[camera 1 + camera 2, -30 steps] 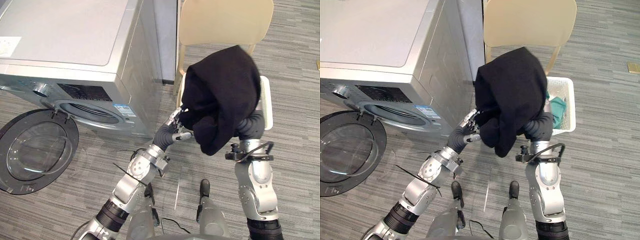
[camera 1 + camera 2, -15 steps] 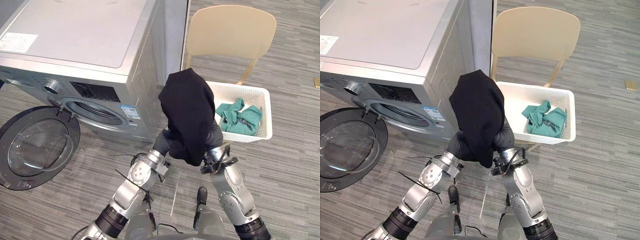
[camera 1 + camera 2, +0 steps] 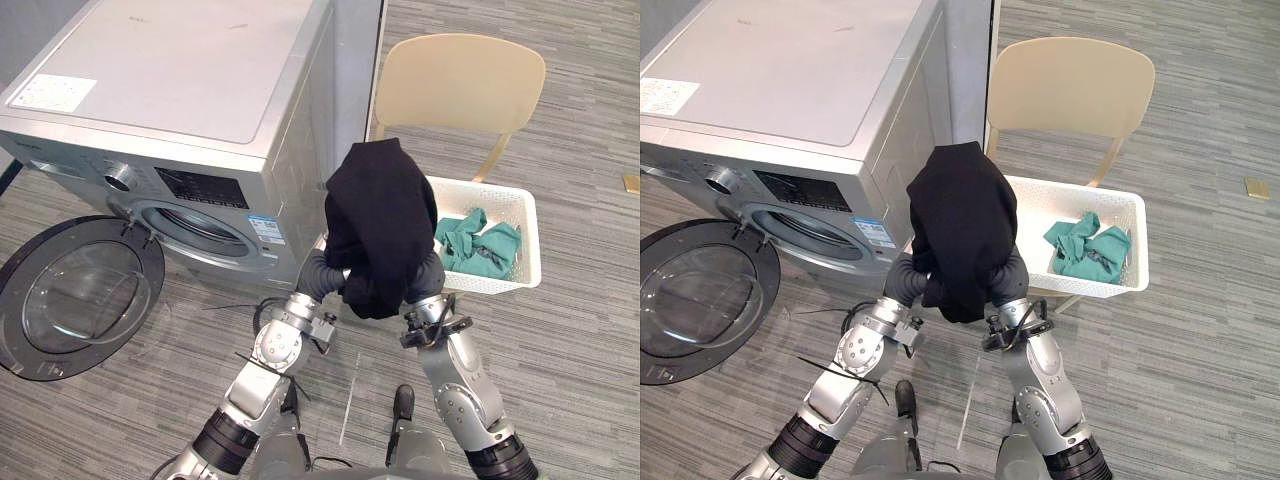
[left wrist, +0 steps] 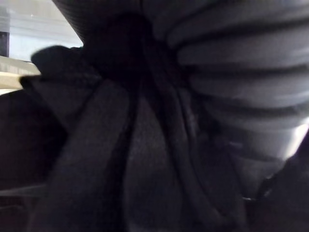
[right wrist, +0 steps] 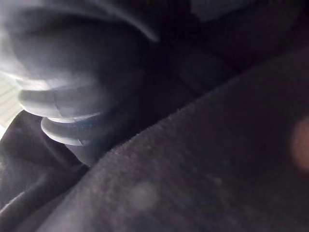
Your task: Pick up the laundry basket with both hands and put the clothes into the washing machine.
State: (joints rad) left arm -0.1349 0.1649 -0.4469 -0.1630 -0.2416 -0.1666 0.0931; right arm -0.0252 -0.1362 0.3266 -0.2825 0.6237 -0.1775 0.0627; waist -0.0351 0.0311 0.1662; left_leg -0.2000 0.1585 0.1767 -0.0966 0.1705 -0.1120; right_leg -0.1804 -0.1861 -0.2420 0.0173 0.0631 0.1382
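A black garment (image 3: 380,225) hangs in a bunch over both my raised hands, in front of the washing machine's right corner. Under its left edge my left hand (image 3: 318,273) is buried, with only the ribbed cover showing. At the cloth's right edge my right hand (image 3: 428,279) is shut on the garment. Both wrist views look straight into black cloth (image 4: 120,164) (image 5: 193,169). The white laundry basket (image 3: 492,284) sits on the chair seat to the right with teal clothes (image 3: 478,248) inside. The washing machine (image 3: 180,90) stands at the left, its drum opening (image 3: 200,225) exposed.
The machine's round door (image 3: 80,298) lies swung open to the left, low over the grey striped floor. A beige chair (image 3: 460,85) stands against the machine's right side, under the basket. Open floor lies to the right of the chair.
The black garment has come leftward and down from over the basket to between my arms. My left hand has gone under the cloth. The camera has shifted, showing more of the machine.
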